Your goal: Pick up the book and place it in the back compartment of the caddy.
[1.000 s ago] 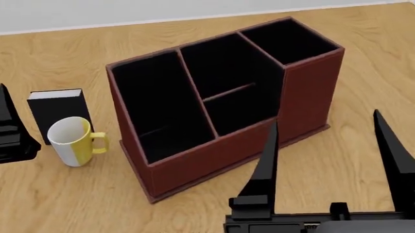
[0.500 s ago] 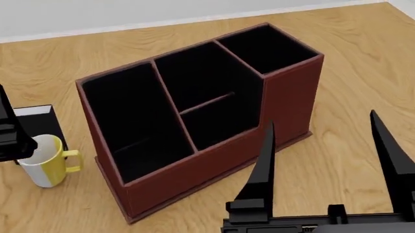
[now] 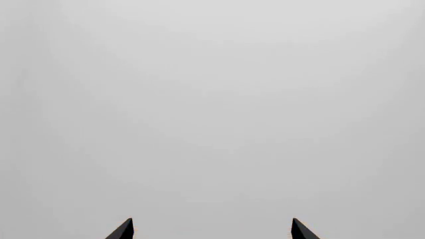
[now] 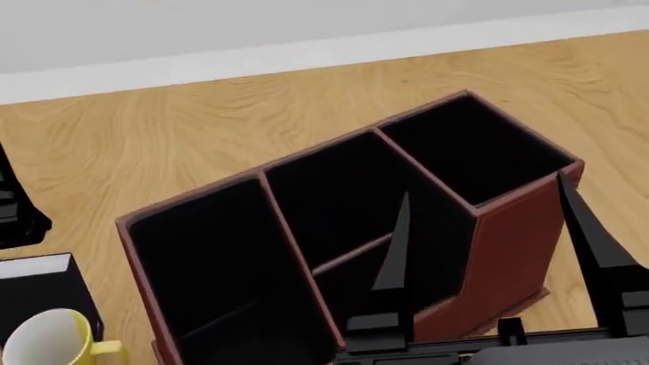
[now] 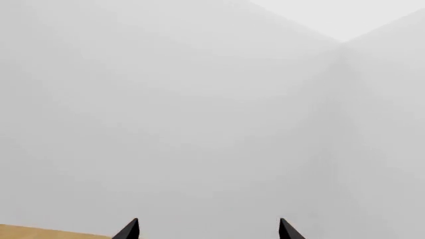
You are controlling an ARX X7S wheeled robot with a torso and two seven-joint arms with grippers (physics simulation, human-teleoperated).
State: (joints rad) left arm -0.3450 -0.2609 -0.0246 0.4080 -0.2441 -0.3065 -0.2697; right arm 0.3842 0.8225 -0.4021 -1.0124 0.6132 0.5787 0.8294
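The red-brown caddy [image 4: 512, 243] with its black interior and thin dividers fills the middle of the head view. The black book [image 4: 41, 293] stands on the wooden floor to its left, white page edge up, partly cut off by the frame. My right gripper [image 4: 482, 185] is open in front of the caddy's near right side, its fingers pointing up and empty. In the right wrist view the right gripper [image 5: 208, 221] shows only two spread tips against a pale wall. My left gripper [image 3: 212, 221] is open too, facing blank grey.
A white and yellow mug [image 4: 51, 338] stands just in front of the book. A black piece of my left arm [image 4: 12, 213] shows at the left edge above the book. A white baseboard [image 4: 304, 53] and the wall run behind the wooden floor [image 4: 203, 129].
The head view has shifted: caddy, book and mug sit lower in the frame and more wall shows. The right gripper's fingers now overlap the caddy. Nothing was grasped.
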